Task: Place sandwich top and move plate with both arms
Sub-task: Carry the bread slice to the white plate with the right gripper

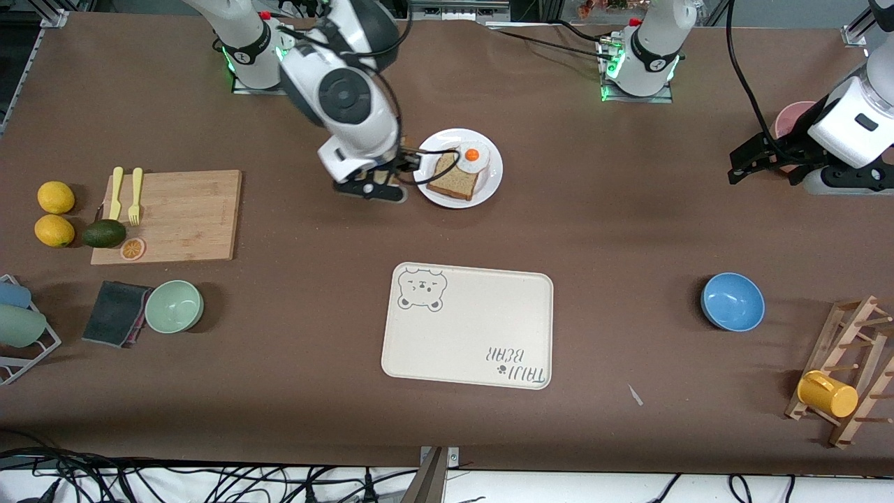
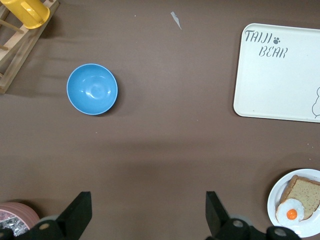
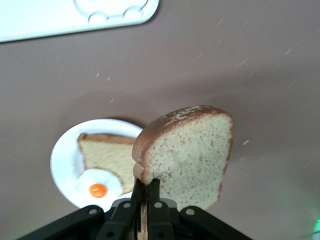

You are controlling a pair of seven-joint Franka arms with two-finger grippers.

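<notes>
Carrying the sandwich top (image 3: 187, 152) pinched by its edge, the right gripper (image 1: 371, 183) hangs over bare table just beside the plate (image 1: 489, 187), at the plate's nine o'clock in the front view, toward the right arm's end. Its fingers are clamped on the slice, which hangs upright from them in the right wrist view. On the plate lie a bottom bread slice (image 1: 452, 177) and, overlapping its one o'clock corner, a fried egg (image 1: 473, 158); the tray (image 1: 466, 325) sits nearer the front camera, at the plate's six o'clock. To finish this step well, the slice should probably be carried across until it is over the lower bread, turned flat, lowered until it rests on the egg and bread, and only then let go, since a drop from height or at a tilt could make it slide off the egg or off the plate. The left gripper (image 1: 763, 162) waits with jaws spread wide and empty, well apart at the plate's three o'clock, beside a pink bowl (image 1: 793, 120).
</notes>
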